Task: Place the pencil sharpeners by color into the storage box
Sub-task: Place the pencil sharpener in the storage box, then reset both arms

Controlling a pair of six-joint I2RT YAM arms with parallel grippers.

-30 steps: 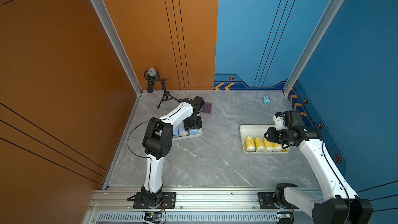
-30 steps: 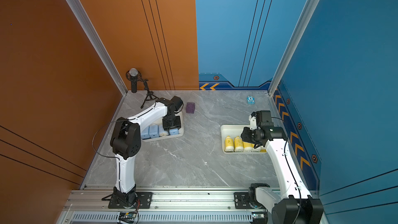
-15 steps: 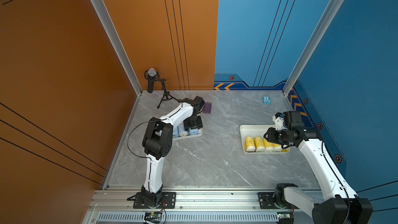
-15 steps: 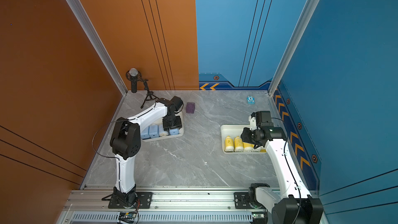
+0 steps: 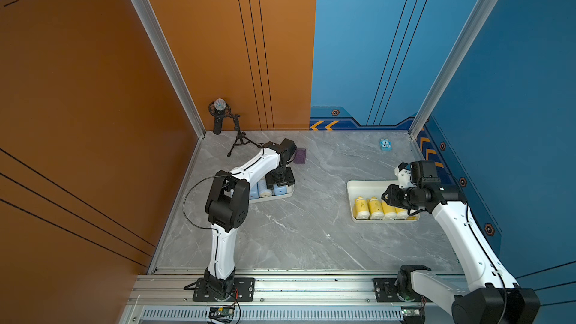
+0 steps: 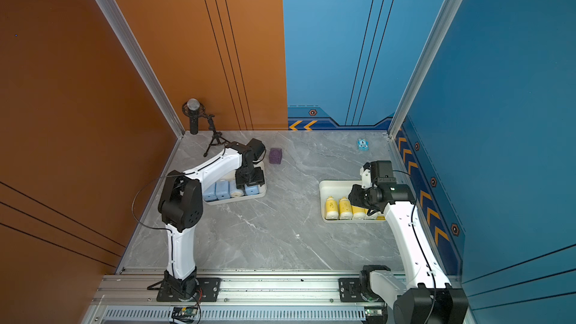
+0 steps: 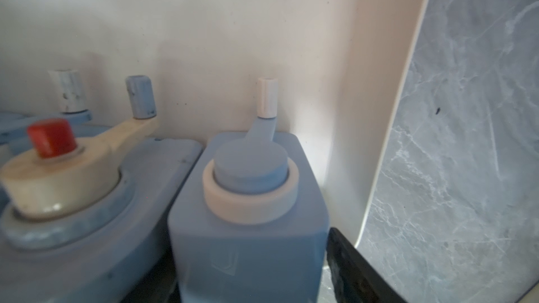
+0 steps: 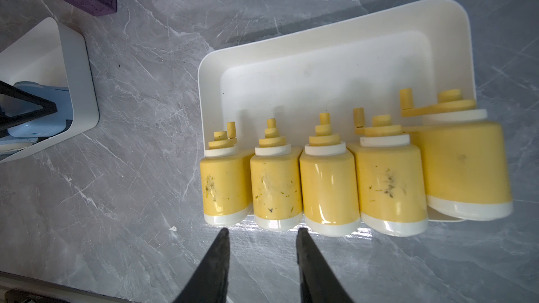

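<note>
Well right of the dark purple cube (image 6: 275, 155), our right gripper (image 8: 262, 231) hangs open, empty, before five yellow rounded plastic sharpeners (image 8: 329, 182) in a cream tray (image 8: 320, 51). Beside the cube, our left gripper (image 6: 250, 182) straddles a light-blue squarish sharpener (image 7: 248, 228) in a white tray (image 7: 262, 24); we cannot tell its grip.
</note>
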